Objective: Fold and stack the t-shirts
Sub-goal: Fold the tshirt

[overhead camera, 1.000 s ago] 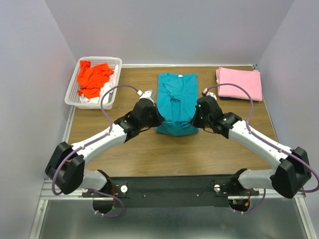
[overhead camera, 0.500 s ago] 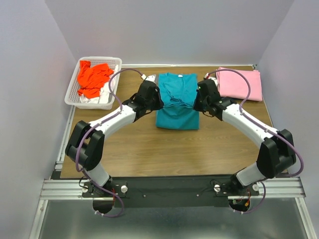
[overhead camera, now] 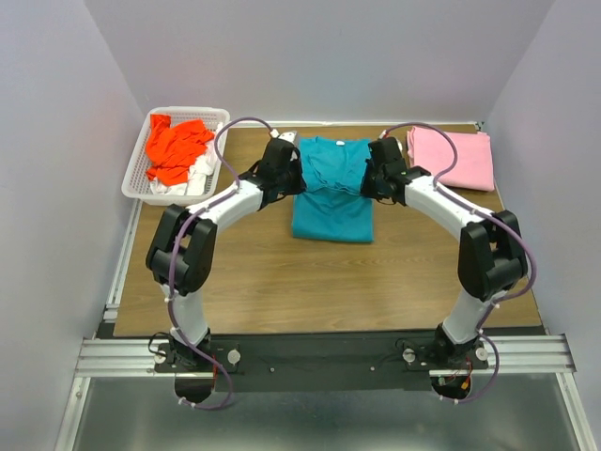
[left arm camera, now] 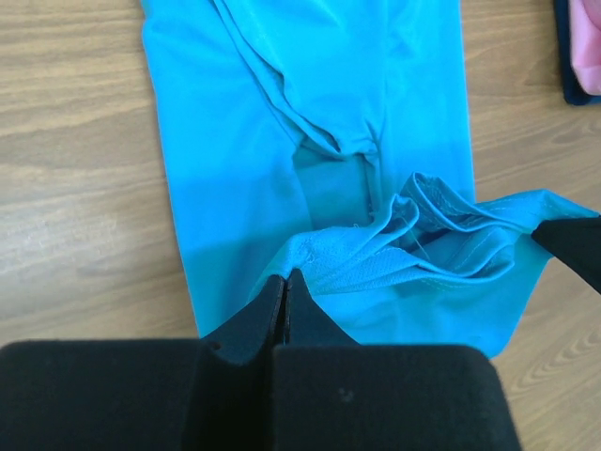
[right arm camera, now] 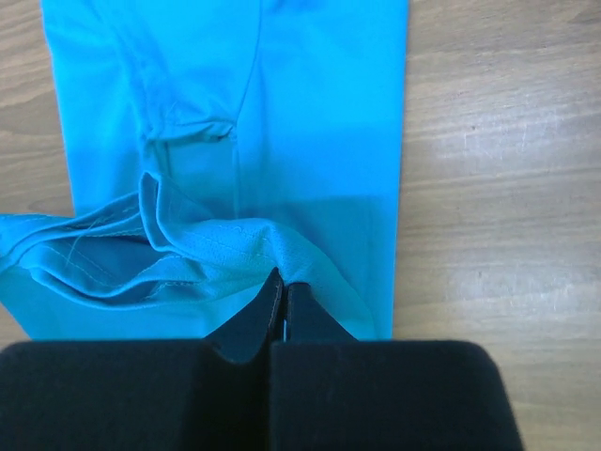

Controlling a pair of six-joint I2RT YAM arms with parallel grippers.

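Note:
A teal t-shirt lies lengthwise on the wooden table, its near hem lifted and carried over its middle. My left gripper is shut on the hem's left corner. My right gripper is shut on the hem's right corner. The hem sags in bunched folds between them. A folded pink t-shirt lies at the back right. An orange-red t-shirt sits in the basket over a white one.
The white lattice basket stands at the back left corner. Something dark lies under the pink t-shirt's near edge. Bare wood stretches from the teal t-shirt to the near edge.
Both grippers have carried the teal t-shirt's near hem away from me, from the near end toward the collar. Both arms have stretched farther out over the table.

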